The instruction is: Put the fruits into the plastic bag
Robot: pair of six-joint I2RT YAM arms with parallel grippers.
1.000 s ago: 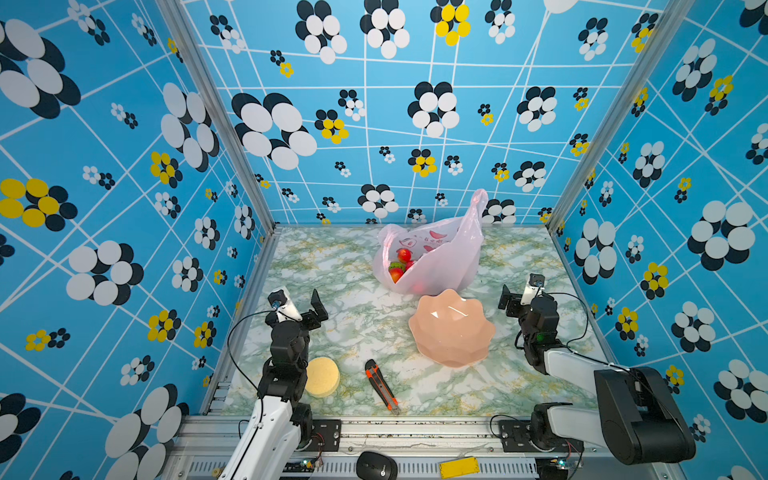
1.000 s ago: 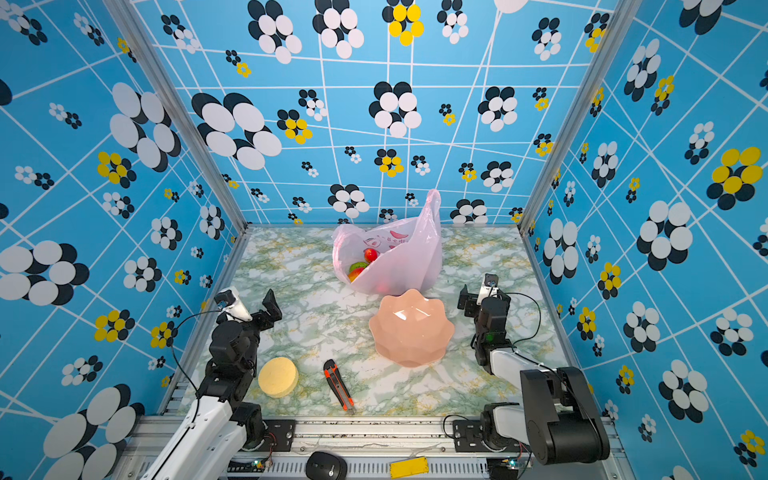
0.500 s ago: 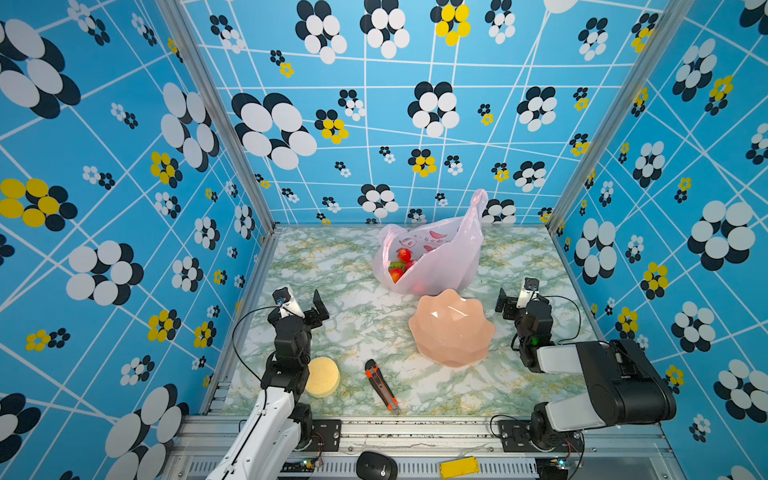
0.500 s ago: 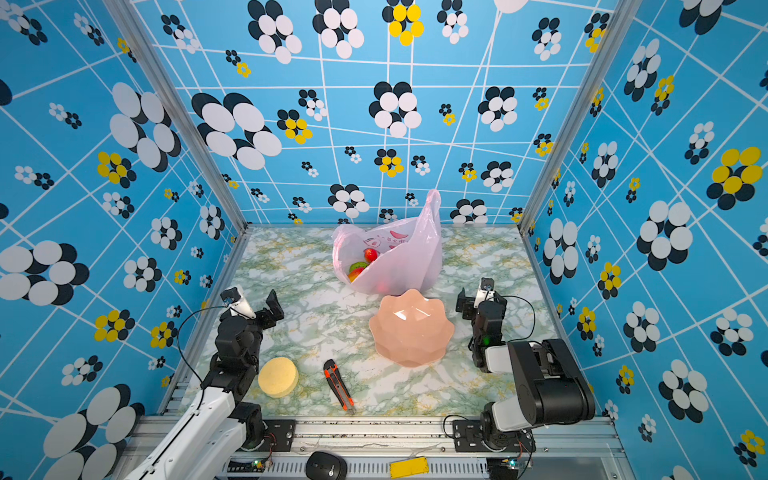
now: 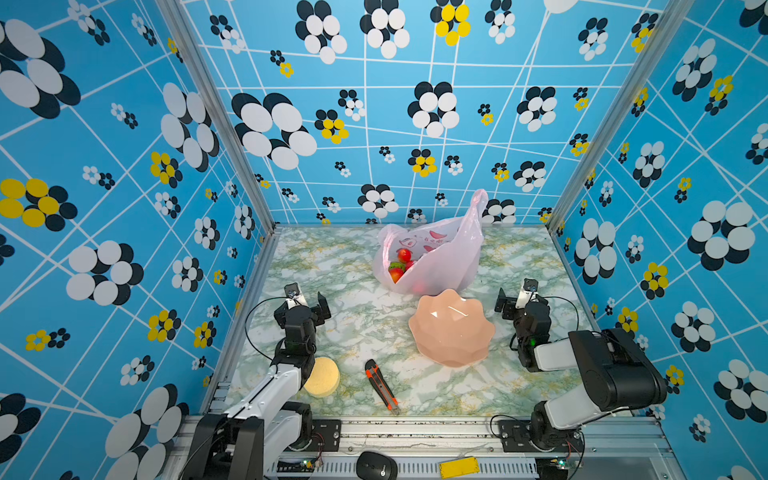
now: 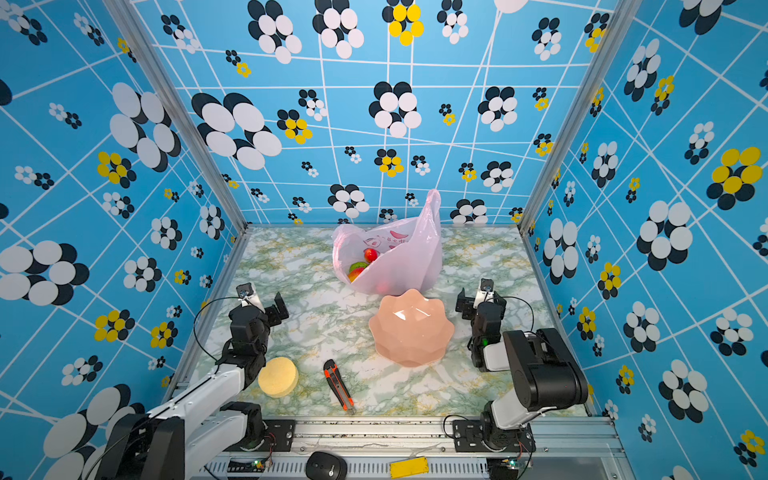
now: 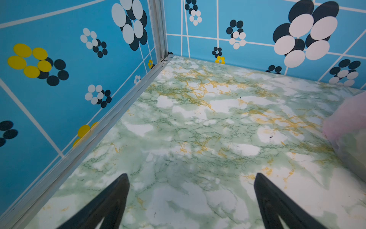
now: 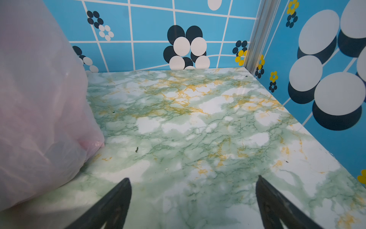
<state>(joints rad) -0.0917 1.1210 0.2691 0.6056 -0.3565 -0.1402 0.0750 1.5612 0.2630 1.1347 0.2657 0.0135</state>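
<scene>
The pale pink plastic bag (image 5: 446,257) (image 6: 405,259) lies at the back middle of the marble table with its mouth facing left. Red and green fruits (image 5: 400,262) (image 6: 362,262) show inside the mouth; others are veiled by the plastic. My left gripper (image 5: 308,298) (image 6: 264,297) hovers open at the left, well short of the bag. My right gripper (image 5: 515,296) (image 6: 473,296) stands open to the bag's right. In the left wrist view the open gripper (image 7: 191,174) frames bare table, with the bag (image 7: 348,138) at the edge. The right wrist view shows the open gripper (image 8: 193,177) beside the bag (image 8: 39,99).
A salmon-pink scalloped bowl (image 5: 451,328) stands just in front of the bag. A round yellow sponge (image 5: 322,376) lies by the left arm, and an orange utility knife (image 5: 381,386) near the front edge. Blue patterned walls close three sides.
Both grippers have moved down, the left one more than the right. Both grippers have stayed open. Bag, bowl, sponge and knife have not moved.
</scene>
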